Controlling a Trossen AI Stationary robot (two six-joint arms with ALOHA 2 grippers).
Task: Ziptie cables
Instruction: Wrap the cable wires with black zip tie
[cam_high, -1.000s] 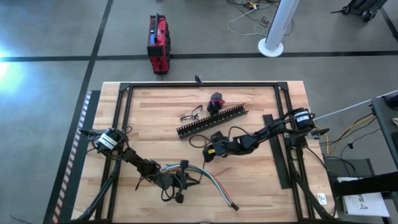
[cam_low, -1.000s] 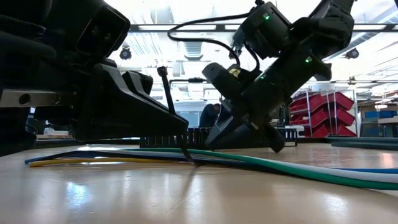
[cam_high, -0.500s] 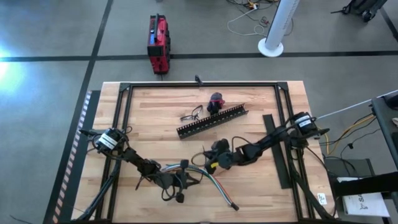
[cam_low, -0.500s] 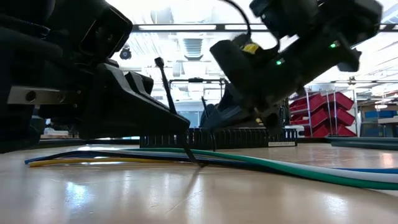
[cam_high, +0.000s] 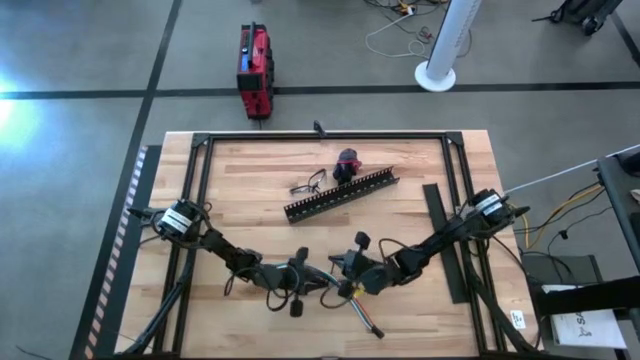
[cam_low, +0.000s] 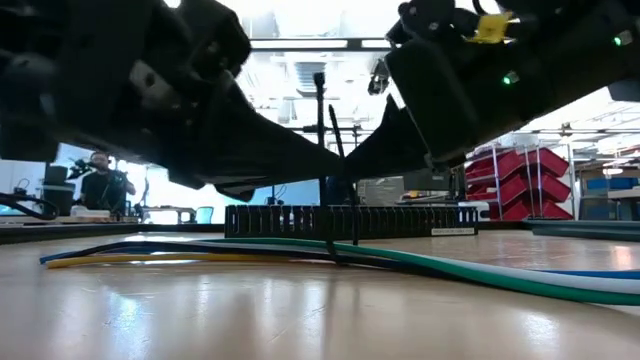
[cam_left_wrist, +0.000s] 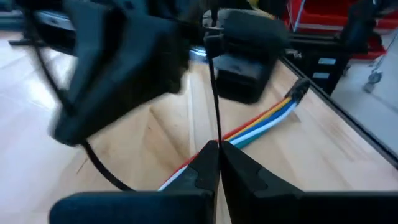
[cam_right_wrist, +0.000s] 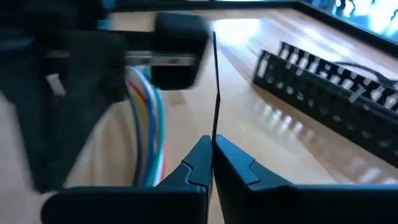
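Observation:
The cables (cam_high: 352, 305) lie flat near the table's front edge, a bundle of green, white, blue and red wires (cam_low: 480, 272). The thin black ziptie (cam_low: 322, 150) stands upright over them, with its lower bend at the bundle (cam_low: 335, 255). My left gripper (cam_high: 316, 280) and my right gripper (cam_high: 342, 284) meet tip to tip just above the bundle. Each is shut on the ziptie. In the low view the left one (cam_low: 335, 165) comes in from the picture's left and the right one (cam_low: 362, 160) from its right. My left gripper pinches the ziptie's thin strip (cam_left_wrist: 217, 134) between its two fingertips, coming in nearly level from the table's left. The strip runs on upright past the fingers. My right gripper pinches the strip (cam_right_wrist: 214, 130) between its fingertips, slanting slightly down from the table's right. The fingers lie across the strip, which stands upright above the cables.
A black slotted duct (cam_high: 342, 193) lies slantwise at mid table. A red-and-black lump (cam_high: 347, 162) and a pair of glasses (cam_high: 308, 184) sit behind it. A flat black cover strip (cam_high: 440, 240) lies at the right. A person (cam_low: 100, 185) sits in the room beyond the table.
My right gripper has swung toward the table's near edge, rolling as it went, from near the duct up against my left gripper at the ziptie. My left gripper has shifted a little to the right and rolled. The ziptie, which leaned before, now stands upright.

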